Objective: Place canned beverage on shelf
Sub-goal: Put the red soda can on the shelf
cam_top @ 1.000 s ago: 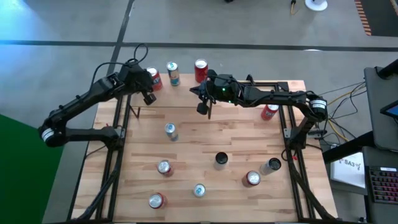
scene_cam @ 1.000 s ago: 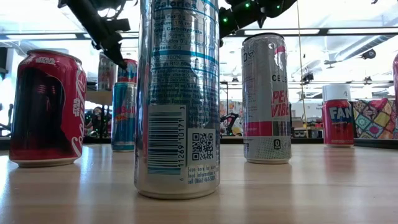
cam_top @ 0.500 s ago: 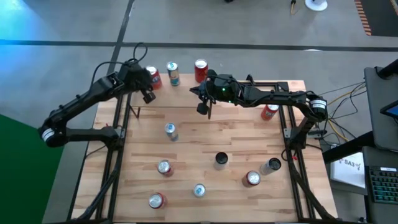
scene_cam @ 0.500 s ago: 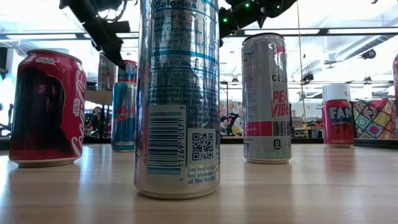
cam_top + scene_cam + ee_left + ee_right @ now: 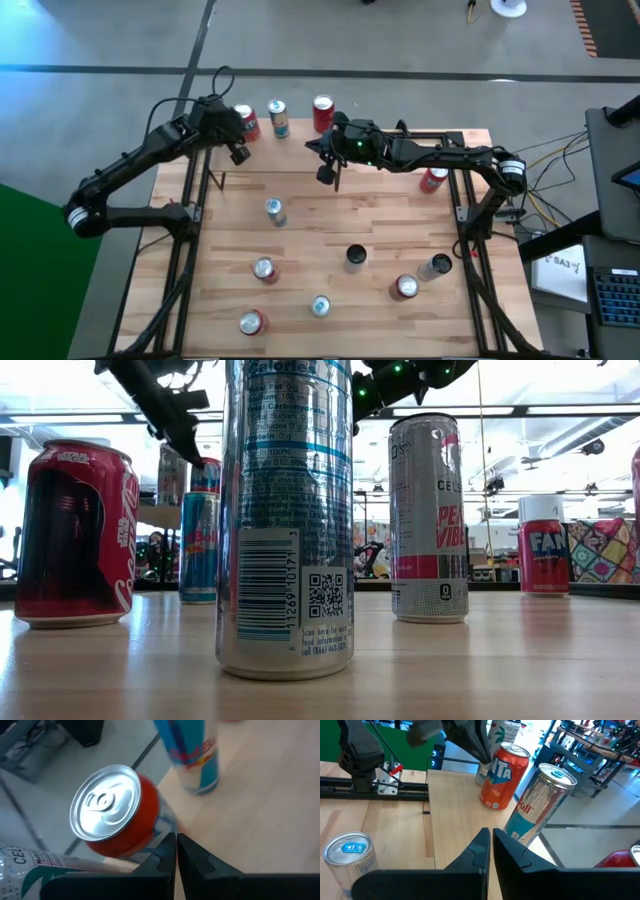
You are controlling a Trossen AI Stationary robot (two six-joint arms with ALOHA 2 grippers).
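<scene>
Orange can point(image 5: 116, 811) upright on the shelf point(image 5: 300, 150), just beyond the closed, empty left tool point(image 5: 238, 155).

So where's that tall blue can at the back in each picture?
High: blue can, far edge, middle of three.
Low: cannot tell it apart.
Left wrist: top, right of centre.
Right wrist: right of centre.
Landmark: orange can beside it.

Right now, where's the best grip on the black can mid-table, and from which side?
Take the black can round its side wall, about mid-height: it stands upright, so the round wall is free all the way round. Come from the left, over bare wood; a red can sits close on the other side.
</scene>
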